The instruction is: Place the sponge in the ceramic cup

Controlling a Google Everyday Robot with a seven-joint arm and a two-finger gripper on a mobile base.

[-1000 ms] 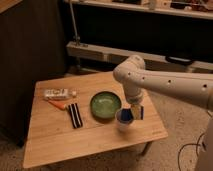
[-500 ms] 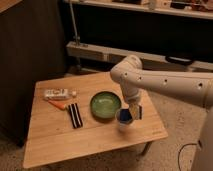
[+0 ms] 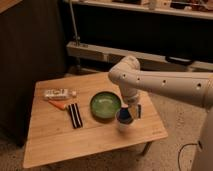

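Note:
The ceramic cup is a small white round cup standing on the wooden table, just right of the green bowl. A tan sponge shows at the gripper, by the cup's right rim. My gripper hangs straight down from the white arm, directly over the cup's right rim and against the sponge. The arm's wrist hides the upper part of the sponge.
A wide green bowl sits at the table's middle. Left of it lie a black-and-white striped strip, an orange item and a white packet. The table's right edge is close to the cup. Shelving stands behind.
The arm's elbow has drifted slightly left. The gripper stays over the cup with the tan sponge at its right rim.

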